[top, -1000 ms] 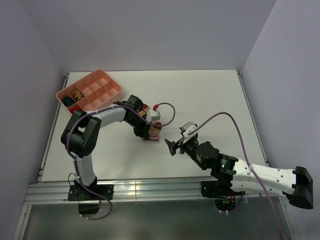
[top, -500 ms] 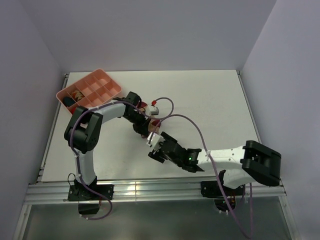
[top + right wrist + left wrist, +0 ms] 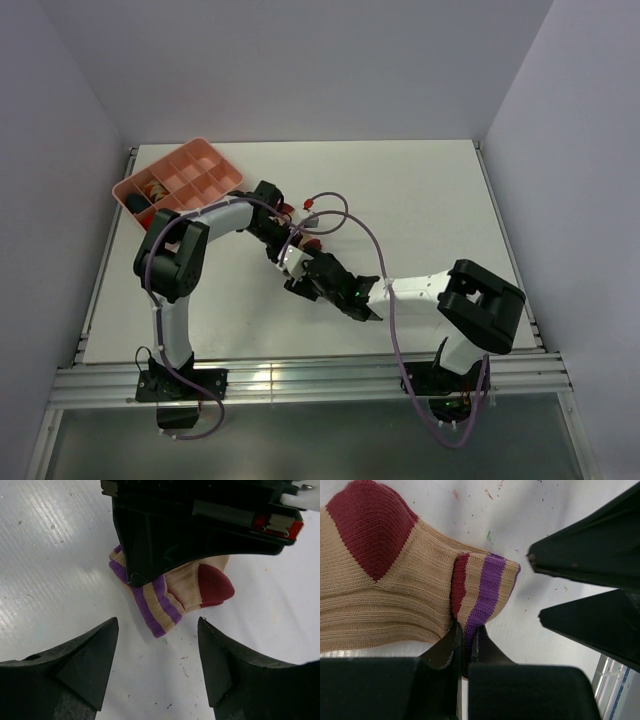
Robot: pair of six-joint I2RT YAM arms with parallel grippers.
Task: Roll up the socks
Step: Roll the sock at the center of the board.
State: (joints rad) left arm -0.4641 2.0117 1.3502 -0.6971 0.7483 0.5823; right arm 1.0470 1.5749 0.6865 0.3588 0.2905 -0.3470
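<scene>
— What are you holding?

— A tan ribbed fabric sock [image 3: 395, 600] with a dark red patch at its heel or toe. Its cuff is banded in red, purple and tan. My left gripper [image 3: 463, 642] has its jaws pressed together on the edge of that cuff, the cloth nipped between them.

— How does it lie?

— Flat on the white table [image 3: 430, 200], about mid-depth and left of centre. It is nearer than the pink compartment tray [image 3: 190, 160] at the far left corner. The cuff end looks doubled over onto the leg, so the stripes sit on top of the tan ribbing.

— And your other arm?

— My right gripper [image 3: 157, 621] has its jaws spread wide. It sits just beside the cuff on the near right, and its own camera shows the stripes between the two tips. I cannot tell whether those tips touch the table.
</scene>
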